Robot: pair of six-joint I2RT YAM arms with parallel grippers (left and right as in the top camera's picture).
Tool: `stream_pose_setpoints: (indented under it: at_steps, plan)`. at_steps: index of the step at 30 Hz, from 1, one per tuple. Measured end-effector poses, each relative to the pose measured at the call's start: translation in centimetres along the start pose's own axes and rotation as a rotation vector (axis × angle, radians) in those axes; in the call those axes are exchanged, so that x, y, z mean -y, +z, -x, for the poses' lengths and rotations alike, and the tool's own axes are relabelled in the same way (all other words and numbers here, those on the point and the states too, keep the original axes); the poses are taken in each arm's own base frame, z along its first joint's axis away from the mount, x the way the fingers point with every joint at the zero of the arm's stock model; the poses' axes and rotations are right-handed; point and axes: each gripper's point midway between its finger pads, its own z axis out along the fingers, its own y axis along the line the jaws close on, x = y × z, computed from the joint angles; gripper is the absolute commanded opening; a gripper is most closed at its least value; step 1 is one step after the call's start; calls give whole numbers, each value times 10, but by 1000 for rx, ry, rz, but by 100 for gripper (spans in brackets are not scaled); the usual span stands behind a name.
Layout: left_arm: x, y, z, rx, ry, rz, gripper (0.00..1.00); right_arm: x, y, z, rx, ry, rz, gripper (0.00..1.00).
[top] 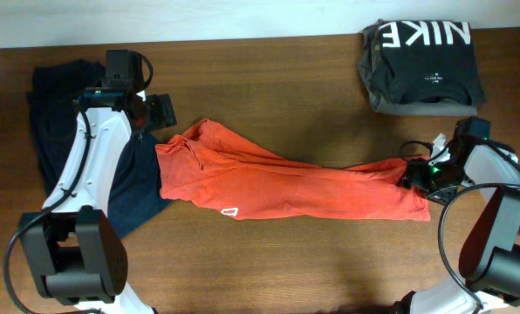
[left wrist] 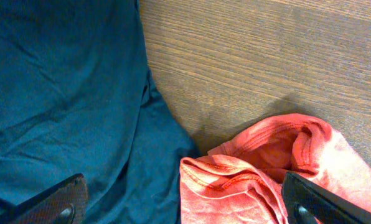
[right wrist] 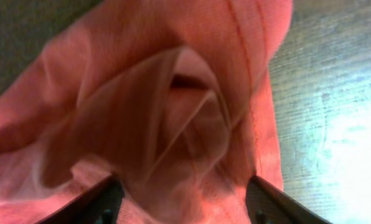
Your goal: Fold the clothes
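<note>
Orange T-shirt (top: 304,187): stretched across the surface (top: 286,262), from 9 to 3 o'clock.
Navy garment (top: 44,105): at 9 o'clock, touching the shirt.
Left gripper (left wrist: 185,208): jaws wide apart over the shirt's 9 o'clock end.
Right gripper (right wrist: 185,202): orange cloth bunched between jaws; grip unclear.

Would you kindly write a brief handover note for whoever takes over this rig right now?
Left gripper: open, above the left end of the orange-red T-shirt, holding nothing.
Right gripper: at the shirt's right end, cloth between its fingers; grip unclear.
The shirt lies stretched out and rumpled across the table; the navy garment lies unfolded at the left.
Done: only the dark NIKE garment folded yet.
Left: fold both.
</note>
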Motion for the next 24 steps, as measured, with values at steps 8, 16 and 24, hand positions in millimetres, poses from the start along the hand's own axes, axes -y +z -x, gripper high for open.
stream_pose_setpoints:
  at_steps: [8,16,24]
  plan:
    - [0,0,1,5,-1,0,99,10,5,11,62,55,-39,4]
    - [-1,0,-4,-18,3,5,99,64,-47,52,192,230,21,4]
    - [-2,0,-5,-19,3,8,99,-17,-86,41,47,-12,188,4]
